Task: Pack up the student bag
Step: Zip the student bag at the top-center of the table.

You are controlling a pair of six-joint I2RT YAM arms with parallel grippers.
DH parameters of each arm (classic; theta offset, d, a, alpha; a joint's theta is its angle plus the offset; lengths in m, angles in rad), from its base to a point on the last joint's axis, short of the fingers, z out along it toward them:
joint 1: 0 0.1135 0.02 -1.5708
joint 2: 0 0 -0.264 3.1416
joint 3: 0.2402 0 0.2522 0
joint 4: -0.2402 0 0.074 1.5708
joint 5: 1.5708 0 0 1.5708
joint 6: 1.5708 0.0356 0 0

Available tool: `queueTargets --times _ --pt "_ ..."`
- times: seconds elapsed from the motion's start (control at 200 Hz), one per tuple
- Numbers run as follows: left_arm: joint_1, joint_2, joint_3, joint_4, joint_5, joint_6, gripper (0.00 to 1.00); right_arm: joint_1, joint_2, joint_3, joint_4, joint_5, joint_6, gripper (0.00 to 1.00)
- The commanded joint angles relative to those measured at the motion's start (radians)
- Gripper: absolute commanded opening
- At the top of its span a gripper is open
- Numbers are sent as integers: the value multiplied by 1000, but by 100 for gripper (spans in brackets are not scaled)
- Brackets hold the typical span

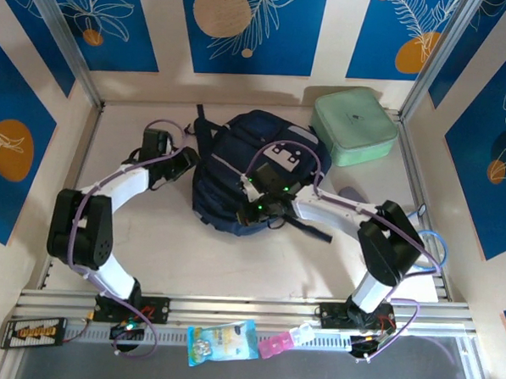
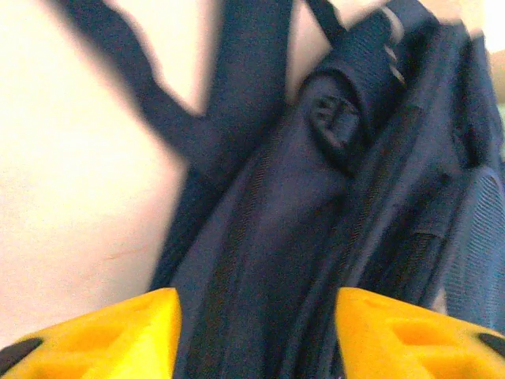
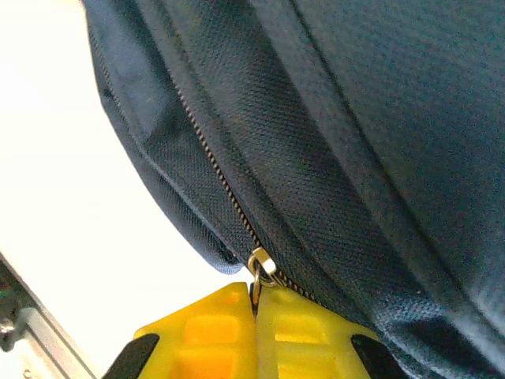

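Left claw [image 2: 256, 316] is spread apart, with the student bag [image 1: 223, 184] lying right in front of it on the surface [image 1: 173, 253]. Right claw [image 3: 255, 304] is pinched together on the bag's zipper pull [image 3: 263, 264]. So it's zip work, I'd guess. The mint green zip case [image 1: 354, 127] beyond that claw isn't packed yet. No readable labels anywhere.

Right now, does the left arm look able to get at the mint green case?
Probably not directly: the student bag lies between the left gripper and the case in the far right corner.
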Motion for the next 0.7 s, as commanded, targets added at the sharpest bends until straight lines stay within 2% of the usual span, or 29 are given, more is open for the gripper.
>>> queueTargets --times 0.0,0.18,0.335,0.415,0.55,0.695 --pt "26 -125 -11 -127 -100 70 63 13 65 99 77 -86 -2 0" --pt "27 -302 -107 -204 -20 23 69 18 167 242 101 -147 -31 0" --pt "18 -402 -246 -57 144 -164 70 19 231 328 109 -201 -40 0" --pt "5 -411 -285 8 195 -237 69 22 245 351 104 -209 -44 0" --pt "-36 -377 -269 59 224 -283 62 25 242 345 104 -207 -49 0" --pt "-70 -304 -217 34 191 -299 41 28 237 334 103 -209 -45 0"
